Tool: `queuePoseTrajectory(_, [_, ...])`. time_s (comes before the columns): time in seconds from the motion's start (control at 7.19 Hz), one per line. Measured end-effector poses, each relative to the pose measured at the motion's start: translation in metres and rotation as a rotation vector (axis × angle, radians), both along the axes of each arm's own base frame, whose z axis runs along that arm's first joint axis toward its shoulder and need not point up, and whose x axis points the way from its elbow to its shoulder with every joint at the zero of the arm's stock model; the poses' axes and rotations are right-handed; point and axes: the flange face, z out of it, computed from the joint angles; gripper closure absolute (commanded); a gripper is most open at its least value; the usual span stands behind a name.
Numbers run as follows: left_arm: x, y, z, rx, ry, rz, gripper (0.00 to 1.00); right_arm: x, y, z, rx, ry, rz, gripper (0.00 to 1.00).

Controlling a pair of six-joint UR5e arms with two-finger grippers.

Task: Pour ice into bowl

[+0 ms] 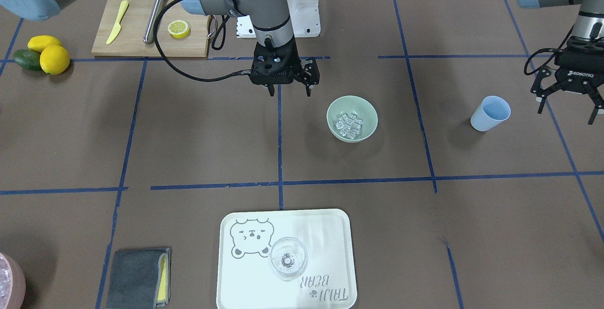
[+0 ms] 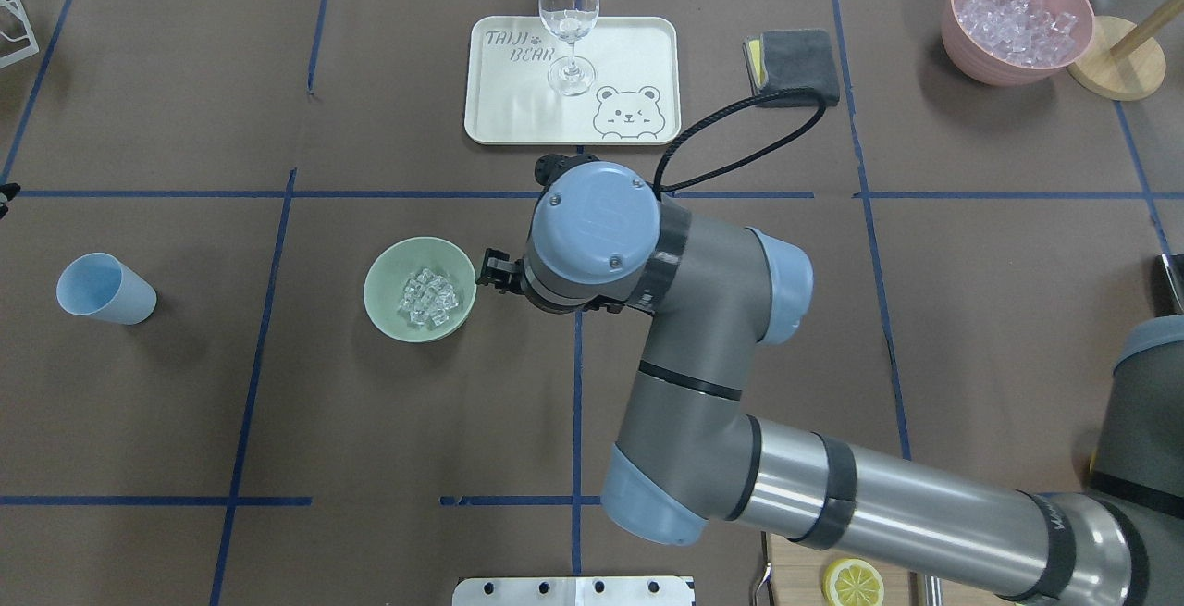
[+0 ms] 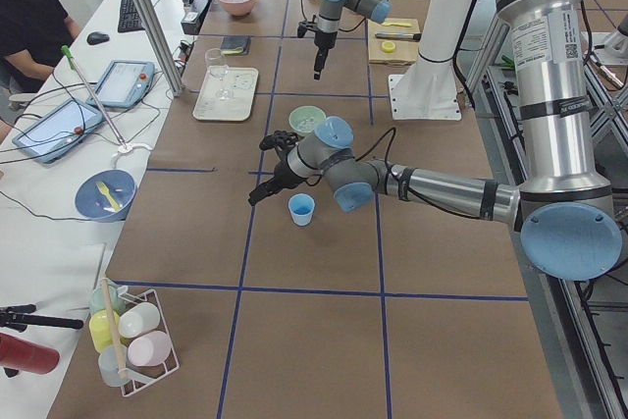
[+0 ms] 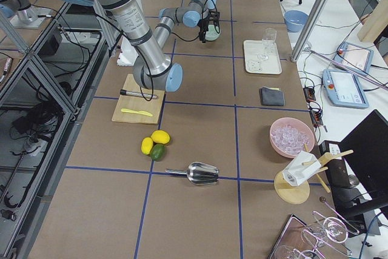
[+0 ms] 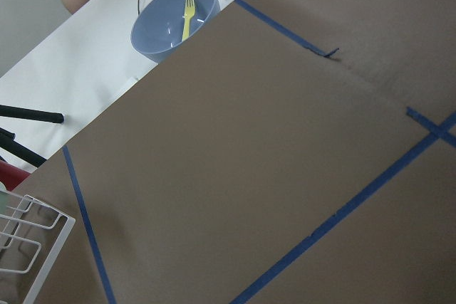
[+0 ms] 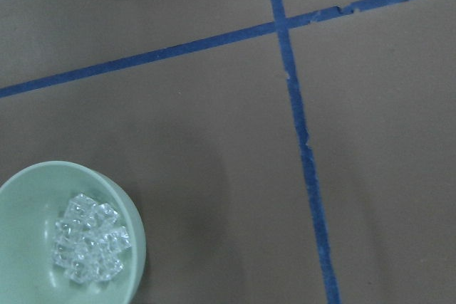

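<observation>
The pale green bowl (image 1: 367, 107) stands mid-table with a small heap of clear ice cubes (image 1: 349, 125) inside; it also shows in the overhead view (image 2: 387, 265) with the ice (image 2: 427, 297), and in the right wrist view (image 6: 28, 190). My right gripper (image 1: 290, 93) is open and empty, hovering just beside the bowl, apart from it. The blue cup (image 1: 490, 113) stands upright, apparently empty, on my left side (image 2: 102, 288). My left gripper (image 1: 566, 111) is open and empty, just beside and above the cup.
A white tray (image 1: 330, 233) carries a wine glass (image 1: 288, 258). A cutting board (image 1: 137, 35) holds a half lemon, yellow knife and metal tool. Lemons and an avocado (image 1: 42, 54), a grey cloth (image 1: 137, 276), a pink bowl of ice (image 2: 1017, 18) and a metal scoop (image 4: 200, 174) lie around.
</observation>
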Motion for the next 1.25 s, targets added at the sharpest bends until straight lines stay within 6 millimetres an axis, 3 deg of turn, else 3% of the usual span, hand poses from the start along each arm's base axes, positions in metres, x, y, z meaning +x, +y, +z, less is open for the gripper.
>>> queuePoseTrajectory(0.42, [-0.012,-0.002,0.035,0.008,-0.117,0.094,0.0,-0.059,-0.023,-0.019,-0.001,-0.011,0.034,0.0])
queuePoseTrajectory(0.69, [-0.014,-0.007,0.042,-0.028,-0.135,0.102,0.0,-0.087,-0.023,-0.026,0.011,-0.004,0.044,0.0])
queuePoseTrajectory(0.83, [-0.014,-0.007,0.044,-0.042,-0.134,0.106,0.0,-0.102,-0.021,-0.023,0.015,0.006,0.043,0.0])
queuePoseTrajectory(0.97, [-0.016,-0.006,0.046,-0.062,-0.112,0.123,0.0,-0.118,-0.017,-0.012,0.013,0.026,0.037,0.07])
queuePoseTrajectory(1.25, [-0.031,-0.006,0.051,-0.152,-0.055,0.15,0.0,-0.135,-0.009,0.003,0.007,0.054,0.024,0.68])
